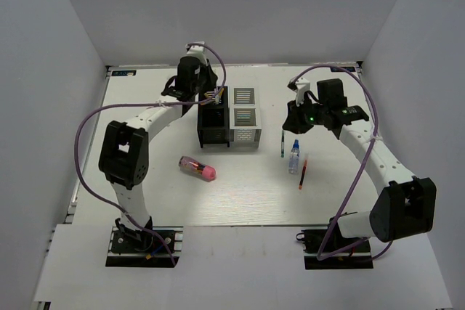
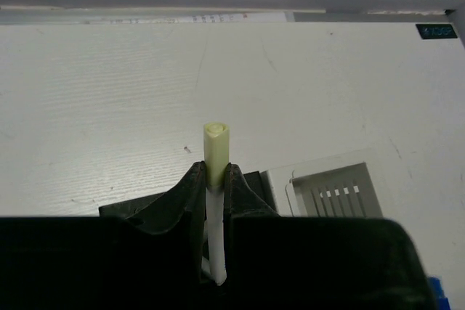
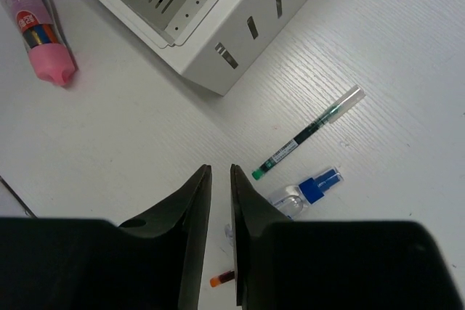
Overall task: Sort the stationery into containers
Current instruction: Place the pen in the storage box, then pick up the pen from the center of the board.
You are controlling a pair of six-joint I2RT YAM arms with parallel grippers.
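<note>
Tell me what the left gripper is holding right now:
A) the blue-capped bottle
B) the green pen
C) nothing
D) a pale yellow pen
D: in the left wrist view the left gripper is clamped on a pale yellow pen, while the green pen and blue-capped bottle lie on the table.

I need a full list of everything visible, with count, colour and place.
black organizer: one, black, centre of table.
white organizer: one, white, adjoining its right side.
cylinder: one, pink and clear, before black organizer.
green pen: one, green, right of white organizer.
bottle: one, clear, blue cap, beside green pen.
red pen: one, red, beside bottle.
yellow pen: one, pale yellow, in left fingers.
left fingers: two, black, shut on yellow pen.
right fingers: two, black, slightly apart, empty.
</note>
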